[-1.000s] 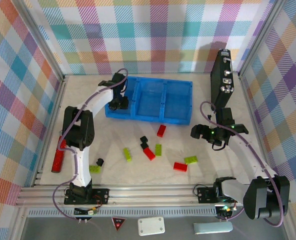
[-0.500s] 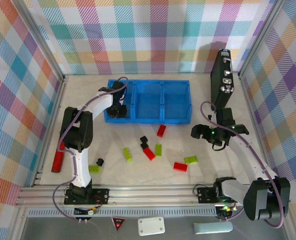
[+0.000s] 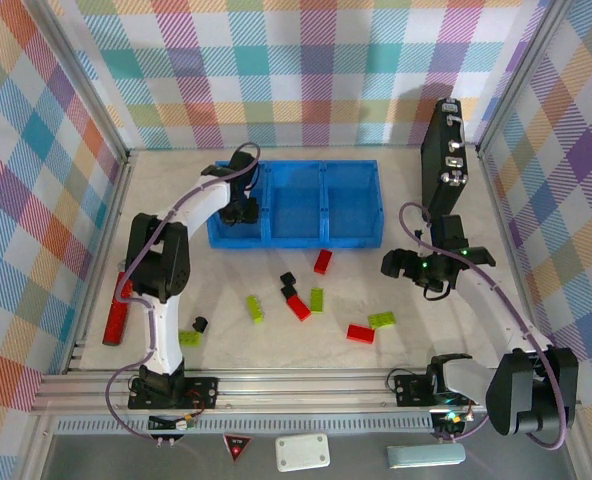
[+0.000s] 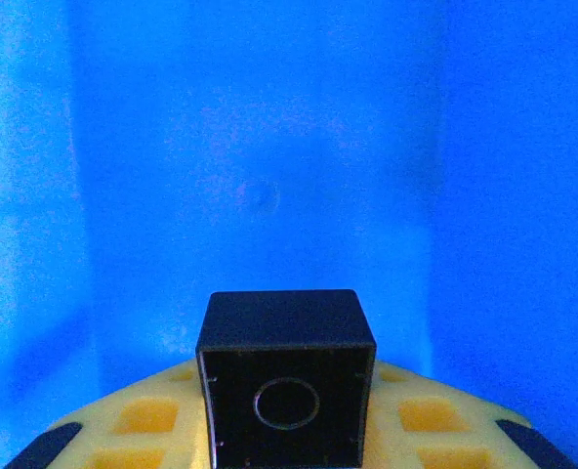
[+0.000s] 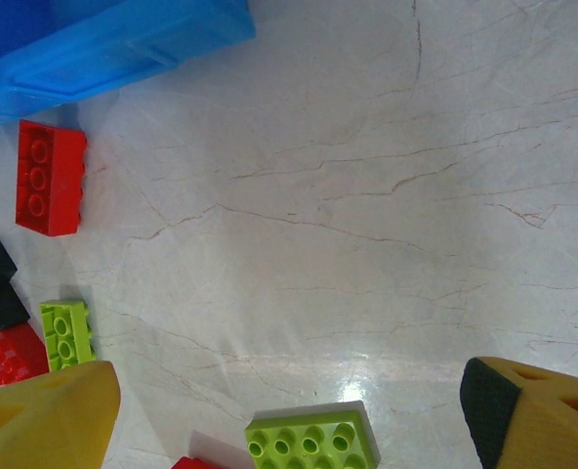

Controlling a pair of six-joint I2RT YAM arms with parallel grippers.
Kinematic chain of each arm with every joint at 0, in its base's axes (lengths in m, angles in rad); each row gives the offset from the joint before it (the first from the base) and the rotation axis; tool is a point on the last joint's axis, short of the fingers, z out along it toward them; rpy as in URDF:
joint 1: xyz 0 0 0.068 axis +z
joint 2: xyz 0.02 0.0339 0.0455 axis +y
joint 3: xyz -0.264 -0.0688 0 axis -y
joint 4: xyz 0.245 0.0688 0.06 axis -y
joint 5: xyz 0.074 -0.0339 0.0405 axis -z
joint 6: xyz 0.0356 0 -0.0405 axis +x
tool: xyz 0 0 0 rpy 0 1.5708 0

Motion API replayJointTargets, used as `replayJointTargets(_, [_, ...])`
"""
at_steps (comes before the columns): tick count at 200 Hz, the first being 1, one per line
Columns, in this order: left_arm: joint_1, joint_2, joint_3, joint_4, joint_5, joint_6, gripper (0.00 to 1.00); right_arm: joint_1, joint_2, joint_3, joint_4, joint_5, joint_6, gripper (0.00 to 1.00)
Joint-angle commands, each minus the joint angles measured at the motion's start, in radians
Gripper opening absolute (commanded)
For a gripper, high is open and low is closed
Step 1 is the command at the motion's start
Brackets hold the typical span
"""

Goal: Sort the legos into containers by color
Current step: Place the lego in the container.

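The left gripper (image 3: 242, 208) is clenched on a black cube (image 4: 287, 376) over the floor of the leftmost compartment of the blue tray (image 3: 346, 238). It is likely held there so the drop lands inside that bin, which would make it the black one; release not yet done. The right gripper (image 3: 436, 262) is spread wide with nothing in it, over the table just right of the loose legos (image 3: 298, 307) with a lime-green brick (image 5: 311, 439) below it, probably staged for the next pick, clear of the left arm.
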State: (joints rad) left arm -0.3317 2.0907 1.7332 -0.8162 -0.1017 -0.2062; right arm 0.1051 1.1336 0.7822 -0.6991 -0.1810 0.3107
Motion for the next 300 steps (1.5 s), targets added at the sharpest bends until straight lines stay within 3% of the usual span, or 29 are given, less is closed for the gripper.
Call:
replayJointTargets(1, [0.002,0.07,0.078,-0.043,-0.026,-0.019,0.14,0.004,0.0,0.039,-0.017,-0.013,-0.017,0.91])
replayJointTargets(88, [0.034,0.199,0.186,-0.056,-0.002,-0.01,0.17,0.003,-0.031,0.028,-0.037,0.006,-0.012,0.92])
replayJointTargets(220, [0.04,0.089,0.146,-0.038,-0.066,-0.012,0.16,0.004,-0.017,0.035,-0.034,-0.009,-0.007,0.92])
replayJointTargets(300, [0.052,0.143,0.14,-0.042,-0.031,-0.003,0.22,0.004,-0.012,0.034,-0.034,-0.011,-0.007,0.92])
